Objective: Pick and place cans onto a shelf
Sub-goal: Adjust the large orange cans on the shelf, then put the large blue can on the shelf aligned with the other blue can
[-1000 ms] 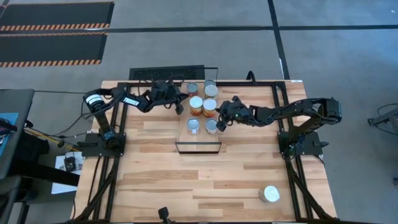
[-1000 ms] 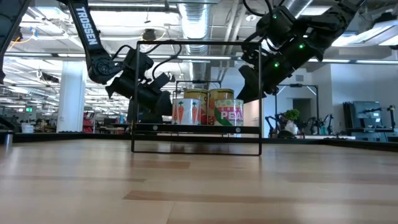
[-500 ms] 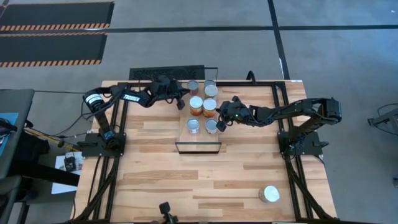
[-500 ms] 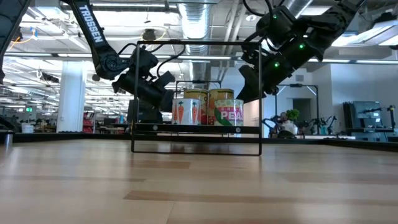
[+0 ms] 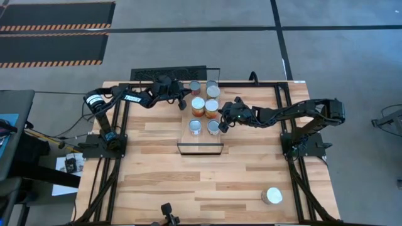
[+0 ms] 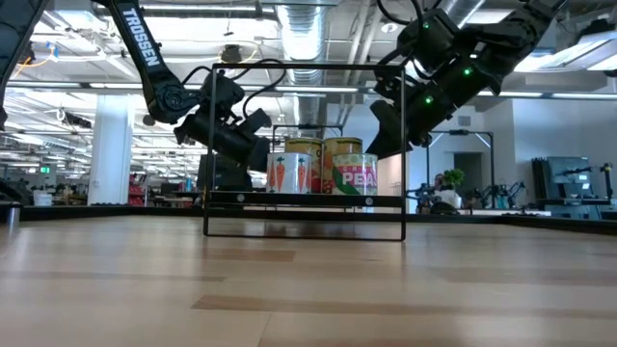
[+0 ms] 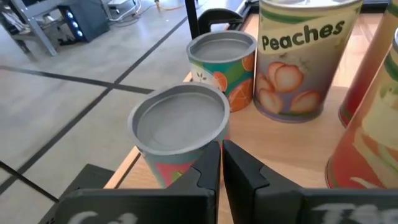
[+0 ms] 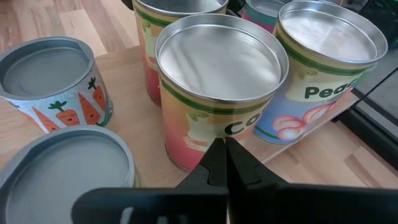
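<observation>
seven cans (image 5: 198, 105) stand on the shelf (image 5: 200, 148), clustered at its far end; an eighth can (image 5: 272, 196) sits well apart from the shelf, near the table (image 5: 151, 176) corner. the left gripper (image 5: 183, 99) hovers beside the shelf's far end, fingers (image 7: 208, 167) pressed together, holding nothing. the right gripper (image 5: 222, 124) hovers by the shelf's other side, pinched closed and empty.

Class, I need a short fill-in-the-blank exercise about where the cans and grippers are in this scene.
1. The shelf holds ___ cans.
2. One lone can stands on the table near the ___ arm's side.
3. The tall can in the left wrist view is labelled ___.
4. The right gripper has its fingers ___.

Missing words: seven; right; Peaches; shut
</observation>
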Available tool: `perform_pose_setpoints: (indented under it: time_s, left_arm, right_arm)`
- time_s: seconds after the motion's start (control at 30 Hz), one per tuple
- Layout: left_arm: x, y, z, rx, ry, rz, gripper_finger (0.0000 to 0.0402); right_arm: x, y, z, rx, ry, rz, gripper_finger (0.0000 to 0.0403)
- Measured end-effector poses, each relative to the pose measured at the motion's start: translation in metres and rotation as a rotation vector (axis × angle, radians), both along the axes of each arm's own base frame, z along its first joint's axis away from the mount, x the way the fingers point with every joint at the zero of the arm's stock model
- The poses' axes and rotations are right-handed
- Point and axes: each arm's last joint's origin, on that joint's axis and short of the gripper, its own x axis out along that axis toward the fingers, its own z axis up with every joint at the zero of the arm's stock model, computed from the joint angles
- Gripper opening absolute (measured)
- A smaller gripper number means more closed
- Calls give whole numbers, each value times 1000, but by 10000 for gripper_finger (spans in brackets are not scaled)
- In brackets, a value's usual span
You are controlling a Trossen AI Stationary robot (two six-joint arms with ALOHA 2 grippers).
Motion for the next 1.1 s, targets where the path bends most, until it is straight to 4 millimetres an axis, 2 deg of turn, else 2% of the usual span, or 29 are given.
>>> perform_pose_setpoints:
  time_s: [0.4, 0.5, 0.7, 0.8, 0.9, 1.1]
  left_arm:
    - [0, -1, 2, 13, -12, -19, 9]
    - [-5, -5, 8, 31, -19, -23, 9]
    - [-24, -27, 12, -2, -45, -86, 9]
    - [-33, -46, 15, -9, -56, -133, 9]
    - [-41, -68, 19, 3, -71, -185, 9]
    - [-57, -103, 28, -7, -131, -251, 9]
  right_arm:
    - [1, 2, 0, -5, -1, 9, 4]
    - [0, 4, 2, -7, 1, 16, 4]
    - [-11, 12, 19, -27, -2, 15, 4]
    - [-22, 23, 32, -15, 5, 43, 4]
    - [-36, 43, 41, 37, 42, 84, 4]
    - [-57, 97, 61, 186, 186, 173, 4]
